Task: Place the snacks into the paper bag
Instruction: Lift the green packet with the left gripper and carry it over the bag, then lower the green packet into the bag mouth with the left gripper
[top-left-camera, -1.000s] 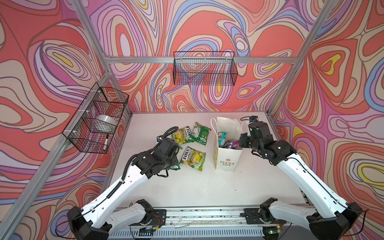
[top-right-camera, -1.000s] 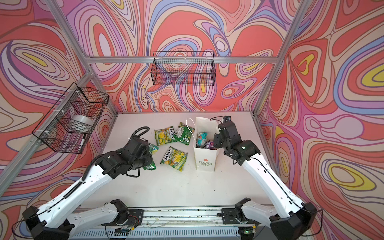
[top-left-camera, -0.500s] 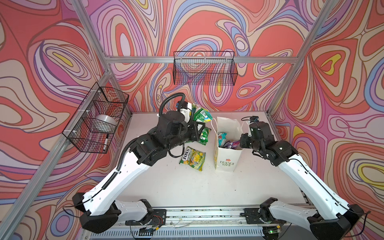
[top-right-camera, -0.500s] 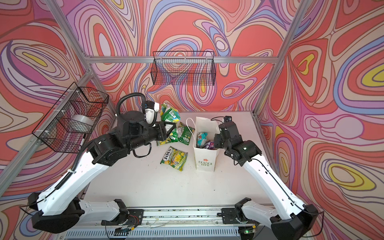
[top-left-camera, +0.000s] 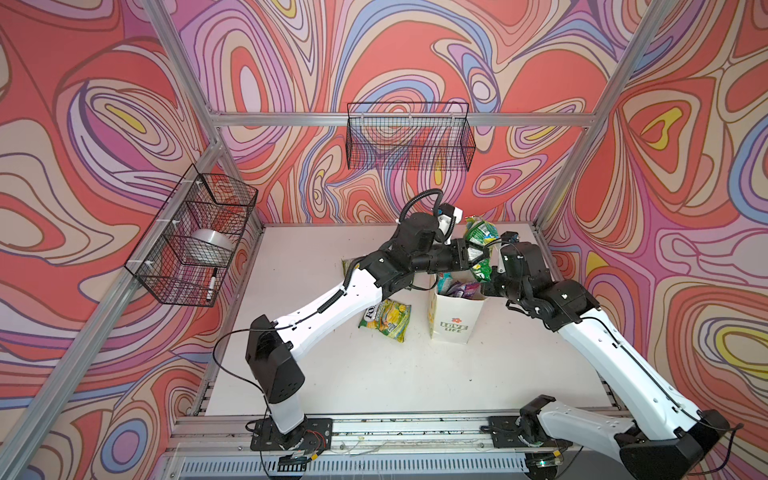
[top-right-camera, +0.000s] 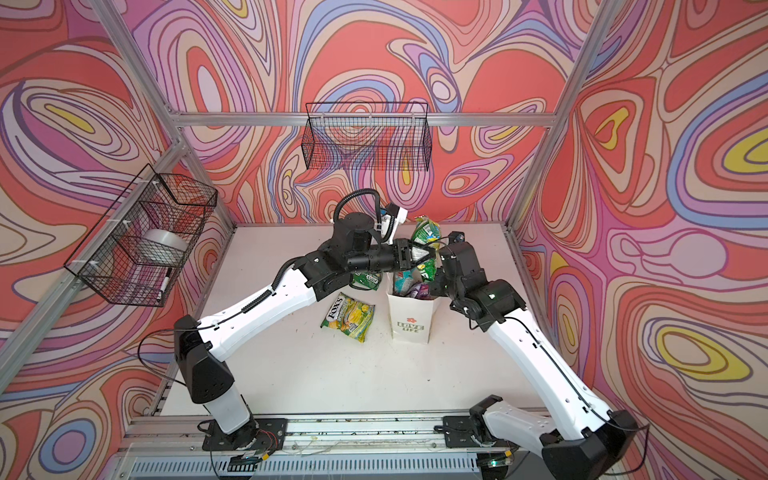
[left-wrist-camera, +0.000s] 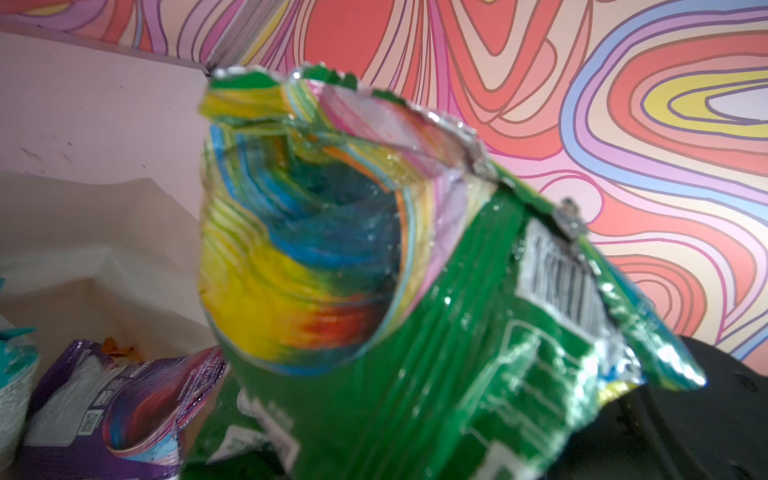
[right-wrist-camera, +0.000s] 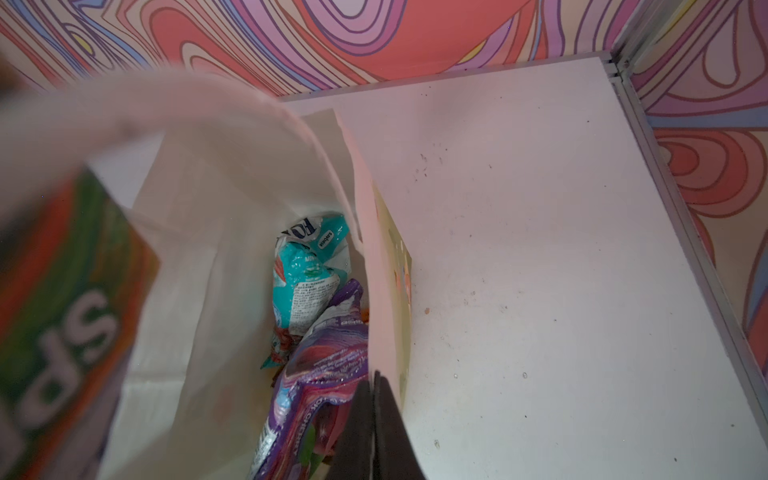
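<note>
The paper bag (top-left-camera: 453, 320) stands on the white tabletop (top-left-camera: 374, 374), swirl-patterned walls (top-left-camera: 415, 62) behind it. The right gripper (right-wrist-camera: 374, 419) is clamped tight on its rim, and the left gripper (top-left-camera: 474, 254) clasps a green packet (top-left-camera: 482, 232) above it.

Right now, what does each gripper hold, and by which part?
Left gripper holds a green snack packet around its middle; right gripper pinches the paper bag by its top edge.

Both top views are bright and sharp, evenly lit from above, with faint soft shadows on the surface (top-left-camera: 374, 382); posts (top-left-camera: 580, 137) splay outward at the edges. In the left wrist view the green packet (left-wrist-camera: 415, 332) is close, blurred and flecked with glare. In the right wrist view the bag (right-wrist-camera: 232, 232) is dimmer inside, its handle (right-wrist-camera: 208, 104) smeared out of focus.
</note>
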